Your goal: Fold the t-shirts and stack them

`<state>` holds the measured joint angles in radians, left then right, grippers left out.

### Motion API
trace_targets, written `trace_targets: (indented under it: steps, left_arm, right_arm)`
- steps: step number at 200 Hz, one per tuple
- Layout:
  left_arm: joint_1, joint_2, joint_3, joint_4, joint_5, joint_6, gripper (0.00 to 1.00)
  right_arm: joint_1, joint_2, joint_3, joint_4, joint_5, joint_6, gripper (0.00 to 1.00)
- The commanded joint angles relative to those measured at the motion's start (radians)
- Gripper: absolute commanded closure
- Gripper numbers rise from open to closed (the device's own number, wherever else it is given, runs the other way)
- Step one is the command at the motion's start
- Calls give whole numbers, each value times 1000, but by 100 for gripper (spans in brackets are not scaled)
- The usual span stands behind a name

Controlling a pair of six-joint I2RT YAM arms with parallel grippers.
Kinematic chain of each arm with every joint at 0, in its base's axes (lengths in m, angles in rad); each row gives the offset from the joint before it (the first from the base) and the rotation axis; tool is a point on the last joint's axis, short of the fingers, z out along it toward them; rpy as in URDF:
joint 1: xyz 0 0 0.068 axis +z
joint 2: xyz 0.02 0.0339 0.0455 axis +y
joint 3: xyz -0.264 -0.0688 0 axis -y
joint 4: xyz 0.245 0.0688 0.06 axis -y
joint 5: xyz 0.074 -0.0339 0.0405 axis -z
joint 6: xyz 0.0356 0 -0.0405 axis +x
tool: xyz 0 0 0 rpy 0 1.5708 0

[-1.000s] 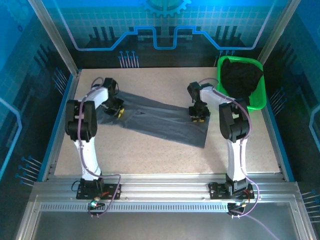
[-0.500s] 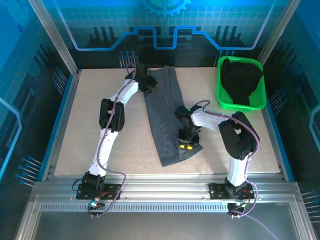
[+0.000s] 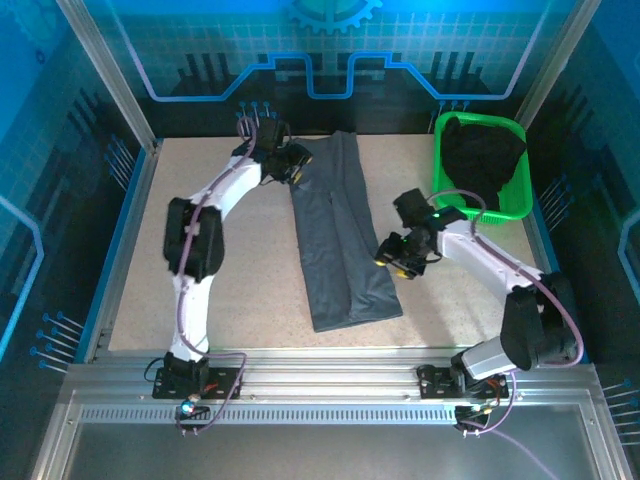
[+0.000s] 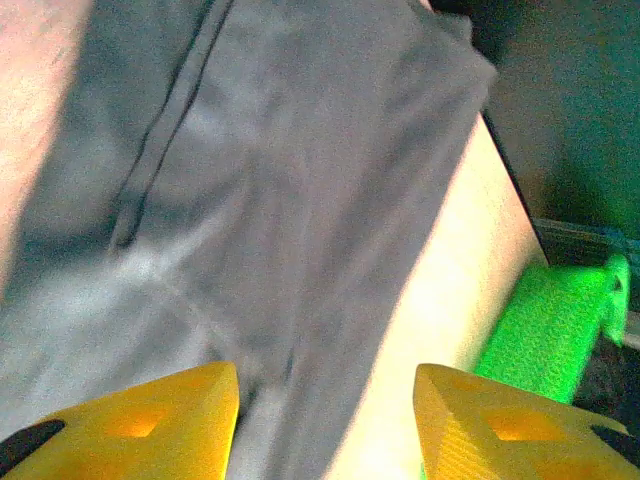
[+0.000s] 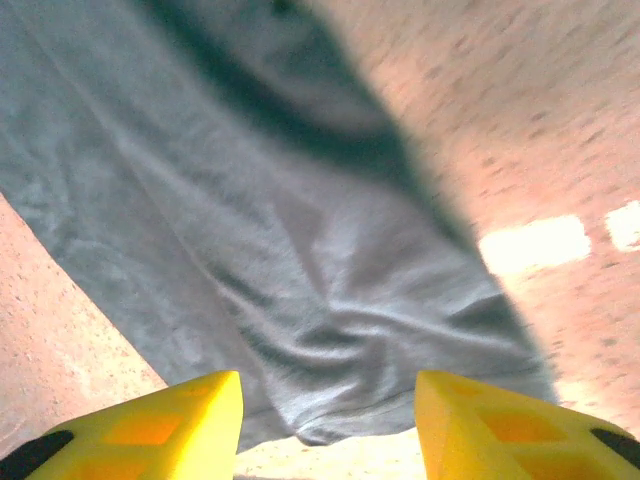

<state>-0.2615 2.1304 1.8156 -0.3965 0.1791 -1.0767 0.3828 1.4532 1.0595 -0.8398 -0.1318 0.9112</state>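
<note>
**Grey shirt lies in a long strip, both end effectors empty: cross-fold looks next**

The grey t-shirt (image 3: 340,240) lies flat on the table (image 3: 230,290) as a narrow strip, running from the far middle toward the near edge, its near end a little wider. The black t-shirt (image 3: 482,155) sits bunched in the green basket (image 3: 437,175) at the far right.

Step, judging by the layout: the lengthwise fold is done on the grey one, and the short-way fold is not yet done. The next move likely calls for pinching both corners of one end and carrying them over to the other end, corners kept level so the layers don't skew. The black one is untouched.

Left arm: stretched far forward, with the left end effector (image 3: 296,162) just beside the strip's far left corner. In its wrist view the yellow fingers (image 4: 160,420) are spread with nothing between them, cloth below.

Right arm: elbow swung out right, forearm angled inward, with the right end effector (image 3: 398,258) just beside the strip's right edge near its near end. Its fingers (image 5: 150,420) are spread too and hold nothing, with the hem ahead.
</note>
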Motion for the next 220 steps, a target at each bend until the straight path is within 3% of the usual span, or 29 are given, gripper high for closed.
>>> trace_targets:
  steps: [1, 40, 57, 76, 99, 122, 158, 196, 213, 220]
  left_arm:
    - [-43, -216, -318, -44, 95, -17, 52]
    - [-173, -499, -823, -120, 258, -26, 51]
    - [-254, -535, -948, -50, 328, -89, 48]
    - [-332, -540, -1020, 20, 327, -164, 48]
    - [-399, -517, -1040, 95, 313, -233, 49]
    - [-451, -449, -988, 17, 316, -210, 57]
    - [-467, -445, -990, 3, 288, -218, 67]
    - [-470, -420, -959, 16, 289, -212, 86]
    - [-470, -440, -953, -36, 263, -192, 100]
    - [-470, -456, -956, -64, 251, -182, 100]
  right_arm:
    - [-40, 11, -42, -45, 3, -248, 48]
    - [-19, 100, -106, -29, -77, -419, 47]
    - [-4, 130, -126, -5, -75, -432, 47]
    - [5, 175, -130, 9, -83, -438, 46]
    - [37, 227, -126, 16, -87, -441, 46]
    - [73, 256, -126, 2, -65, -436, 47]
    - [97, 229, -162, -7, -39, -413, 49]
    - [124, 198, -174, 15, -80, -357, 64]
    - [137, 177, -201, 20, -90, -316, 80]
    - [143, 164, -204, 20, -90, -297, 86]
